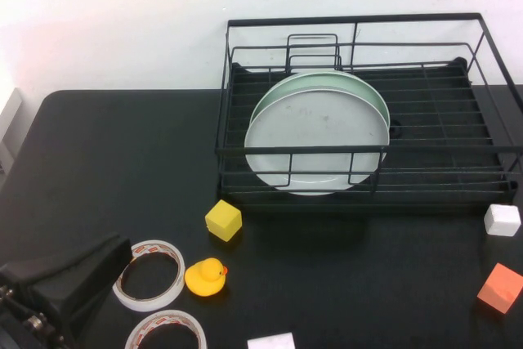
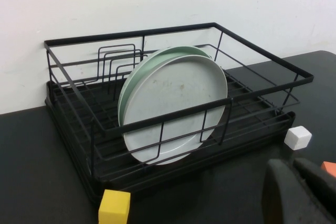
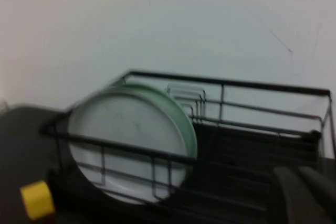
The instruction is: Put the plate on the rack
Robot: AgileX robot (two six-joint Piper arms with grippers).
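Note:
The pale grey-white plate (image 1: 315, 140) stands on edge inside the black wire rack (image 1: 351, 20), leaning back on a mint green plate (image 1: 327, 79) behind it. The left wrist view shows the plate (image 2: 178, 103) and rack (image 2: 131, 35) too, as does the right wrist view, with plate (image 3: 126, 129) and rack (image 3: 236, 83). My left gripper (image 1: 121, 245) is shut and empty at the table's front left, far from the rack; it also shows in the left wrist view (image 2: 291, 170). My right gripper (image 3: 300, 176) is out of the high view; it looks shut and empty, away from the rack.
A yellow cube (image 1: 223, 220) lies just in front of the rack. A yellow rubber duck (image 1: 205, 276) and two tape rolls (image 1: 149, 274) (image 1: 166, 333) lie front left. A white cube (image 1: 502, 219) and an orange cube (image 1: 499, 288) lie at the right. A white piece (image 1: 270, 342) is at the front edge.

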